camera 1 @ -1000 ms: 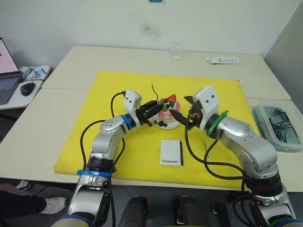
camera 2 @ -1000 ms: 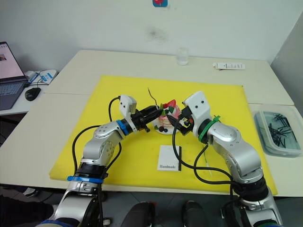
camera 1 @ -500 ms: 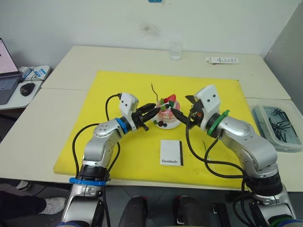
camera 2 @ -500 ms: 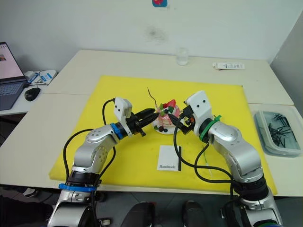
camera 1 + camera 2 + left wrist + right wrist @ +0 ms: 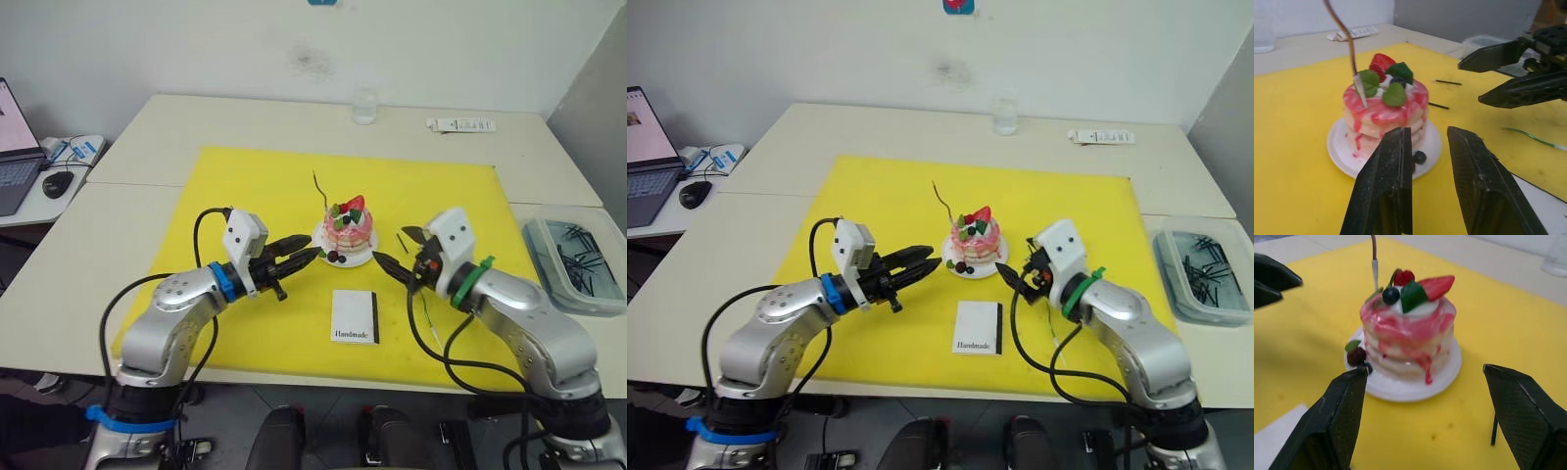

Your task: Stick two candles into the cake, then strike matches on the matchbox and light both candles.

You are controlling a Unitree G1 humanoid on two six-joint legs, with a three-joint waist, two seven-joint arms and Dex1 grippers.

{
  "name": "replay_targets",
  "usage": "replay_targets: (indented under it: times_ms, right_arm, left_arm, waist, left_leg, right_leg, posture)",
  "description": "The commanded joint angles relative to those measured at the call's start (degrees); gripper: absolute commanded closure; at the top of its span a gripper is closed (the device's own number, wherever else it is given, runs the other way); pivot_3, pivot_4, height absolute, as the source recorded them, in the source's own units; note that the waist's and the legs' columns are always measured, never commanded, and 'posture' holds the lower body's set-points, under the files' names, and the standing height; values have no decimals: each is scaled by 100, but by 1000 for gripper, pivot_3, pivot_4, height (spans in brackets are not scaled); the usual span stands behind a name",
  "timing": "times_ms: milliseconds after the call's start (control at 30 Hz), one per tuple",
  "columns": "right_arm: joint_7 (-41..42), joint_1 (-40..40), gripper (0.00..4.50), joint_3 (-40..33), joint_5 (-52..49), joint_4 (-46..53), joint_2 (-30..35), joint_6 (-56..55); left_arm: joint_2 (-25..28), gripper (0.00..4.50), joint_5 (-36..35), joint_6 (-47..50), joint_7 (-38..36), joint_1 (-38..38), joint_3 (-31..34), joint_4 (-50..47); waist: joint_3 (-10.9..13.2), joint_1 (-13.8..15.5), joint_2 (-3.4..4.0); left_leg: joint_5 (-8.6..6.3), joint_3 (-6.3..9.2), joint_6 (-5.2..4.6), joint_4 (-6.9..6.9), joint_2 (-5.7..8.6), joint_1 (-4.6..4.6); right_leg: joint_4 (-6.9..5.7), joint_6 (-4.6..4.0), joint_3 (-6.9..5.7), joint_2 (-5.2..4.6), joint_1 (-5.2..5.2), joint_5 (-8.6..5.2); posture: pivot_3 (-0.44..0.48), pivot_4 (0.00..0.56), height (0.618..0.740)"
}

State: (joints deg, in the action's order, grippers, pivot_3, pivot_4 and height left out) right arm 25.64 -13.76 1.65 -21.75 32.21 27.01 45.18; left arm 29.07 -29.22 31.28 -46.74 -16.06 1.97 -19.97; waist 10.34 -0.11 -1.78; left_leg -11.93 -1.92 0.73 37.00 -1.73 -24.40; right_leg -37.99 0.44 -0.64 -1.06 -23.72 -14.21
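Observation:
The pink cake point(image 5: 350, 229) with a strawberry sits on its white plate point(image 5: 364, 258) mid-mat. One thin wavy candle point(image 5: 319, 188) stands stuck in its top left side. A second, greenish candle point(image 5: 1533, 141) lies on the mat under my right arm. Two short dark matches point(image 5: 1448, 82) lie right of the cake. The white matchbox point(image 5: 355, 315) lies in front of the cake. My left gripper point(image 5: 308, 249) is open and empty, just left of the plate. Right of the plate, my right gripper point(image 5: 392, 246) is open wide and empty.
A yellow mat point(image 5: 255, 186) covers the table's middle. A water glass point(image 5: 363, 105) and a white strip point(image 5: 460, 124) sit at the back. At the right edge is a clear box point(image 5: 576, 259) of dark sticks. A laptop and mouse point(image 5: 59, 183) are far left.
Both grippers have drawn back from the cake, the left toward the left and the right toward the right. The candle stays standing in the cake.

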Motion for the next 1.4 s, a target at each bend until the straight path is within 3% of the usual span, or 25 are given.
replay_targets:
  times_ms: [33, 367, 800, 1200, 1400]
  right_arm:
    - [534, 860, 552, -501, -327, 455, 329, -344]
    - [771, 2840, 552, -868, 24, 860, 797, -1196]
    - [530, 3288, 552, -737, 420, 865, 808, -1277]
    - [638, 3368, 4478, -808, 450, 851, 918, -1232]
    - [984, 3342, 4478, -1390, 155, 779, 1166, -1196]
  left_arm:
    - [431, 3043, -575, 295, -563, 35, 17, -650]
    - [824, 3043, -761, 84, -1346, 191, -592, -1174]
    - [698, 3043, -528, -375, -1474, 110, -918, -883]
    - [662, 3003, -533, -413, -1438, 160, -973, -959]
    - [566, 3003, -559, -395, -1330, 189, -1096, -1065]
  waist:
    - [-2, 26, -4]
    - [-4, -6, 1]
    - [-4, 4, 1]
    - [-5, 4, 1]
    - [-4, 5, 1]
  left_leg:
    - [0, 2, 0, 0, 1, 0]
    - [-1, -7, 1, -3, -3, 54]
    - [-1, -6, 2, -5, 1, 51]
    - [-1, -5, 2, -4, 1, 52]
    - [-1, -5, 2, -4, 2, 51]
  right_leg:
    - [2, 0, -3, 0, 2, 0]
    - [1, -36, 6, -8, 39, -20]
    - [12, -44, 5, -10, 44, -24]
    - [12, -44, 3, -11, 44, -24]
    - [12, -44, 4, -11, 45, -24]
  posture:
    - [0, 150, 740]
    - [0, 150, 740]
    - [0, 150, 740]
    - [0, 150, 740]
    - [0, 150, 740]
